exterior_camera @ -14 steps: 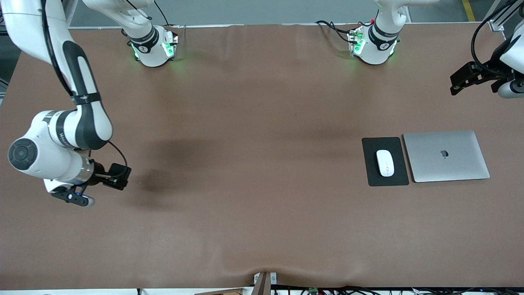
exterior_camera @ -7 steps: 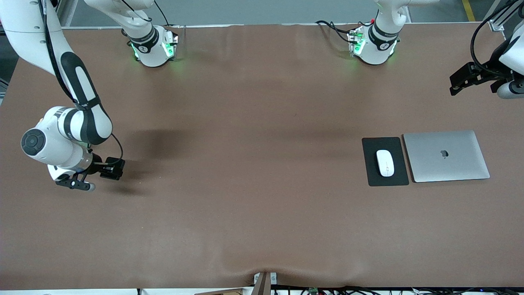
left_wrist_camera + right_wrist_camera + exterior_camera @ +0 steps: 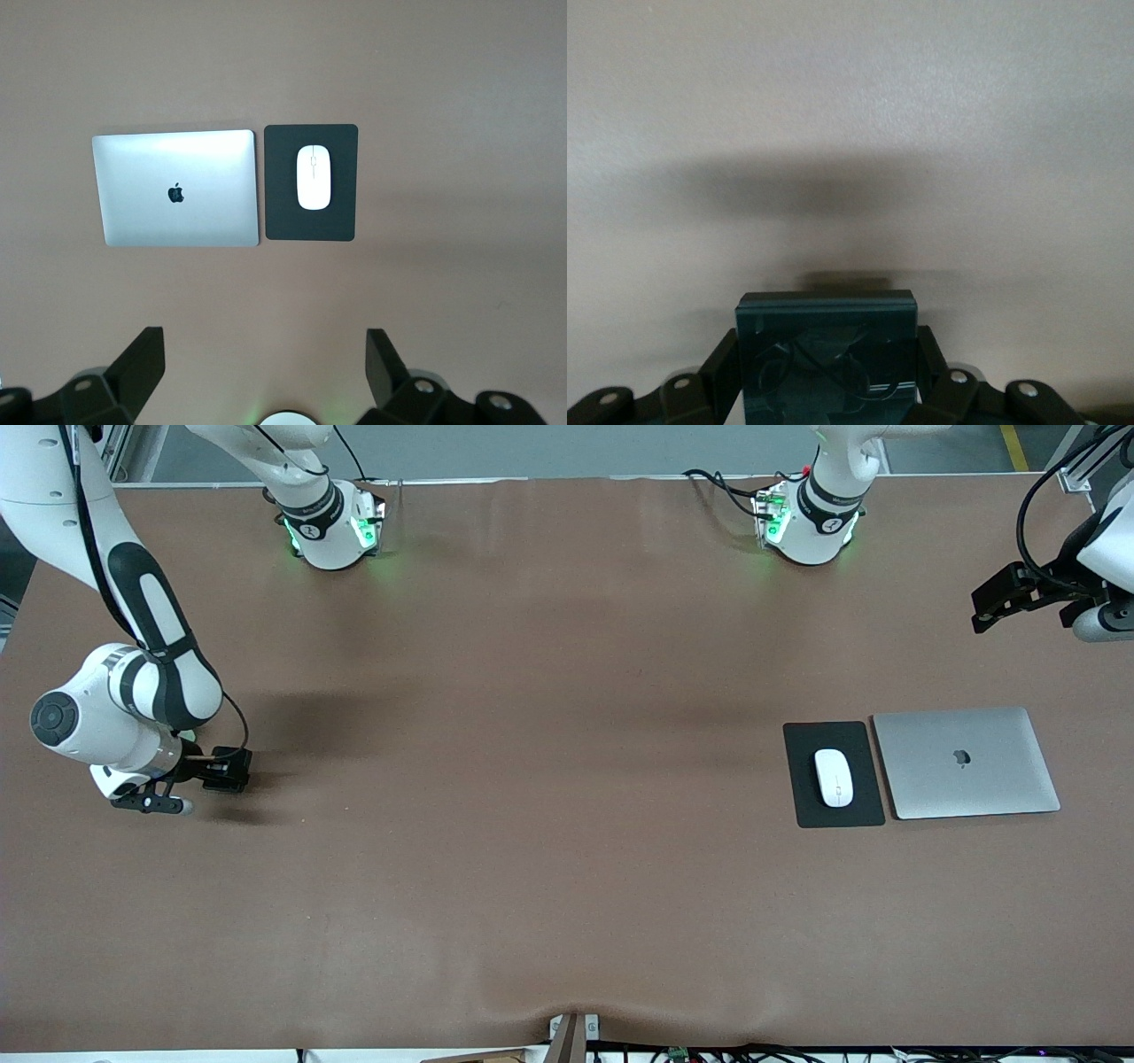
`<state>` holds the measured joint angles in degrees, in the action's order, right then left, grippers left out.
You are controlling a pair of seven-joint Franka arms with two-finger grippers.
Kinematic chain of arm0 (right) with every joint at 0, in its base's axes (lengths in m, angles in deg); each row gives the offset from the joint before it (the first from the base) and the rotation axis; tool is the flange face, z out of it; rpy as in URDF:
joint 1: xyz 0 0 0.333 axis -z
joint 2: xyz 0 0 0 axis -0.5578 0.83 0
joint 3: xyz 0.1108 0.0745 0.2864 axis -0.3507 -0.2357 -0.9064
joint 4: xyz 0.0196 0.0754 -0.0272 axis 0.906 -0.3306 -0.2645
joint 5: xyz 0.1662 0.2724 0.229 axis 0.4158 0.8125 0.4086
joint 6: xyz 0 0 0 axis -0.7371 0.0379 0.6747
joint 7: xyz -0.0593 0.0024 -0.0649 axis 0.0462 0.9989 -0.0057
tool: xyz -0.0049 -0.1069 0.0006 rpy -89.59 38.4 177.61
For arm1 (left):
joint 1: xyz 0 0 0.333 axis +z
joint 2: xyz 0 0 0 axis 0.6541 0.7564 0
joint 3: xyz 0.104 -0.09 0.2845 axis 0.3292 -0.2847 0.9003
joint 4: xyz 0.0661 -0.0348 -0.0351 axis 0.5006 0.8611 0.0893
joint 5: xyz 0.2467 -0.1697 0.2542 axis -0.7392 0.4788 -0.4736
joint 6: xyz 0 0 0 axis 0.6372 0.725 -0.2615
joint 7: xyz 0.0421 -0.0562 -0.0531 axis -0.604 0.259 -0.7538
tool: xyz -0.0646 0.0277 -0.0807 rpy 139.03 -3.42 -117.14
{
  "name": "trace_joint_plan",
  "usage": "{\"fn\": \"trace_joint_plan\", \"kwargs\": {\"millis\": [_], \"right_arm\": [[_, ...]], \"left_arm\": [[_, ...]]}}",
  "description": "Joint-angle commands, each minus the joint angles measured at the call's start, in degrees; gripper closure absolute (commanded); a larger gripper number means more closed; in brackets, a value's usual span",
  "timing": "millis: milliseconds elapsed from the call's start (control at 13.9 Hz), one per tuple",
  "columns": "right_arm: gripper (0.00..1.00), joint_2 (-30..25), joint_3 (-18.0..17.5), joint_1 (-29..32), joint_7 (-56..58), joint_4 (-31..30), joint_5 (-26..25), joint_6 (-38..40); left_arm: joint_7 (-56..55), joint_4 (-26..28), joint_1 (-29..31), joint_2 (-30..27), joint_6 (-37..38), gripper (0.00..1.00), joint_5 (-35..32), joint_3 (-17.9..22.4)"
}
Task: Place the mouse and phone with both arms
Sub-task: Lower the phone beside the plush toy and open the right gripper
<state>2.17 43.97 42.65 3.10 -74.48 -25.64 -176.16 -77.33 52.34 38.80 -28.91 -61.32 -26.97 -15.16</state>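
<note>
The right gripper (image 3: pixel 232 771) hangs low over the desk (image 3: pixel 532 824) at the right arm's end, its fingers (image 3: pixel 718 367) clamped on the two side edges of the phone (image 3: pixel 826 359). The phone looks a stiff, glossy slab, likely slippery and best held across its narrow sides. The mouse (image 3: pixel 834 777) lies on the mouse pad (image 3: pixel 833 815) beside the laptop (image 3: pixel 966 762), smooth and light, while the left gripper (image 3: pixel 1019 593) waits aloft with fingers (image 3: pixel 133 372) spread wide.
</note>
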Motion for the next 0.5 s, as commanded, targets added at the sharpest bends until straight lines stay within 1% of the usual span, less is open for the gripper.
{"fn": "trace_joint_plan", "kwargs": {"millis": [0, 430], "right_arm": [[0.84, -0.5, -1.1, 2.0, 4.0, -0.5, -1.0, -0.2], [0.82, 0.6, -1.1, 4.4, 4.5, -0.4, -1.0, -0.4]], "left_arm": [[0.4, -0.4, 0.0, 0.0, 0.6, 0.0, 0.9, 0.0], [0.1, -0.4, -0.1, -0.1, 0.6, 0.0, 1.0, 0.0]]}}
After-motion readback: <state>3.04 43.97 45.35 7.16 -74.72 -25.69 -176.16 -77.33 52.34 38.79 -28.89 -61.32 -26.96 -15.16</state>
